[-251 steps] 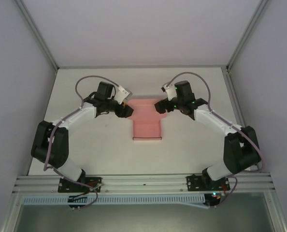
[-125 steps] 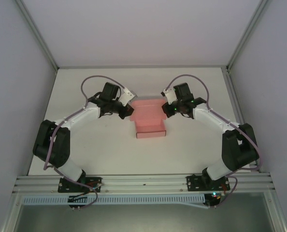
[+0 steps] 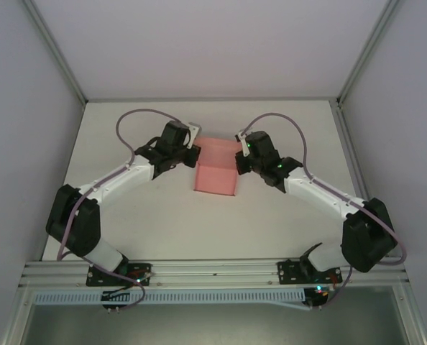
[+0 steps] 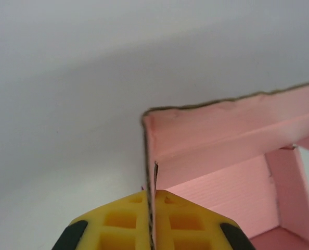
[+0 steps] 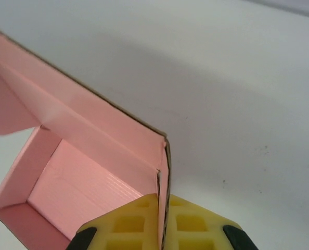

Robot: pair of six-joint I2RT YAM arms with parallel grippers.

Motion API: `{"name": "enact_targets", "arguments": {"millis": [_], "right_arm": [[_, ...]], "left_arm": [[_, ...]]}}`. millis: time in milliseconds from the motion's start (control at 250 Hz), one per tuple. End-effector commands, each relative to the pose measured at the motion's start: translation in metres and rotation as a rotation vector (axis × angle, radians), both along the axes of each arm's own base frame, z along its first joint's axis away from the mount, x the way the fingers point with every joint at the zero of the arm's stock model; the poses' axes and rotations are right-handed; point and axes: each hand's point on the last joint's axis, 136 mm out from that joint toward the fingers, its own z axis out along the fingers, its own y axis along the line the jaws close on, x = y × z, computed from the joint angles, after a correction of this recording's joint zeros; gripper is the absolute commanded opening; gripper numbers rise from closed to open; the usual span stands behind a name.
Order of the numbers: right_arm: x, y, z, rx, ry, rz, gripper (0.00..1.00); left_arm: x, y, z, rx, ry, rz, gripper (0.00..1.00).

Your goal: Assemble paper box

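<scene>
The pink paper box stands in the middle of the white table, partly folded into an open tray with raised walls. My left gripper is shut on the left side flap of the box's lid; in the left wrist view its yellow fingers pinch that thin card flap edge-on, the box's pink inside lying to the right. At the opposite side my right gripper is shut on the lid's right side flap; its yellow fingers clamp the doubled card flap, with the pink box floor to the left.
Bare white table surface lies around the box, bounded by grey enclosure walls on the left, right and back. An aluminium rail with both arm bases runs along the near edge.
Both grippers have closed on the lid's side flaps. The box's lid has tilted up, so the box now looks shorter. Both grippers have turned a little.
</scene>
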Motion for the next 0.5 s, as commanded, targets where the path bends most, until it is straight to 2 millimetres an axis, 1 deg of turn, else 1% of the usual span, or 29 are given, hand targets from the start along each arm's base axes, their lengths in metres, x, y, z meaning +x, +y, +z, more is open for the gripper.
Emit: {"name": "enact_targets", "arguments": {"millis": [0, 44, 144, 196, 232, 323, 371, 419, 495], "right_arm": [[0.021, -0.003, 0.024, 0.158, -0.135, -0.199, 0.00], [0.025, -0.007, 0.023, 0.169, -0.153, -0.263, 0.00], [0.031, -0.006, 0.023, 0.196, -0.189, -0.342, 0.00], [0.033, 0.002, 0.026, 0.232, -0.212, -0.334, 0.00], [0.035, 0.004, 0.027, 0.265, -0.223, -0.350, 0.00], [0.041, 0.013, 0.027, 0.316, -0.230, -0.358, 0.00], [0.045, 0.018, 0.021, 0.317, -0.218, -0.358, 0.00], [0.048, 0.022, 0.014, 0.310, -0.206, -0.360, 0.00], [0.053, 0.023, 0.003, 0.313, -0.200, -0.398, 0.00]], "left_arm": [[0.014, -0.002, 0.026, -0.121, -0.069, 0.144, 0.00], [0.016, -0.003, 0.026, -0.142, -0.068, 0.169, 0.00], [0.021, -0.007, 0.023, -0.173, -0.077, 0.189, 0.00], [0.024, -0.009, 0.022, -0.180, -0.095, 0.199, 0.00], [0.025, -0.009, 0.019, -0.183, -0.108, 0.202, 0.00], [0.033, -0.014, 0.013, -0.184, -0.128, 0.199, 0.00], [0.038, -0.016, 0.007, -0.188, -0.127, 0.211, 0.00], [0.041, -0.022, 0.004, -0.203, -0.127, 0.201, 0.00], [0.041, -0.031, -0.004, -0.227, -0.113, 0.175, 0.00]]}}
